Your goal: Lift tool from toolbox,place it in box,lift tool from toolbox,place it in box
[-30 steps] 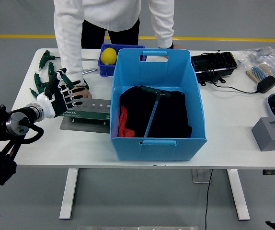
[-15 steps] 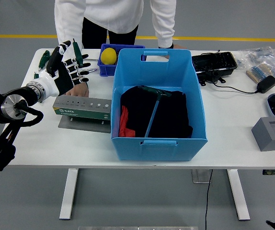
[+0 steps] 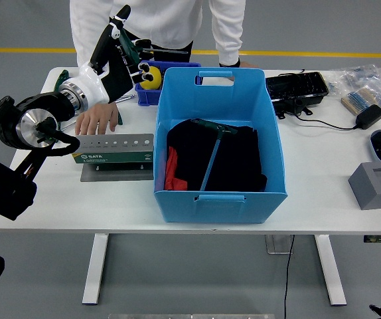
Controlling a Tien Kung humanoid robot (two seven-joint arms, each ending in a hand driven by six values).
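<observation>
So the left hand (image 3: pixel 121 50) has come way up off the toolbox (image 3: pixel 114 147) in the last second and it's now clamped around a green-handled tool (image 3: pixel 136 48), carrying it toward the blue box (image 3: pixel 218 136), so looks like lift done, drop still to go. A person's hand (image 3: pixel 97 118) rests on the counter (image 3: pixel 310 179) behind the toolbox. Only readable text is "SATA" on the toolbox front.

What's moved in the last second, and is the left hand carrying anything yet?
The left hand rose from beside the green tool holder and swung up toward the blue bin, now shut on a green-handled tool. The person's hand stayed by the holder. Bin and the T-handle tool inside it unchanged.
</observation>
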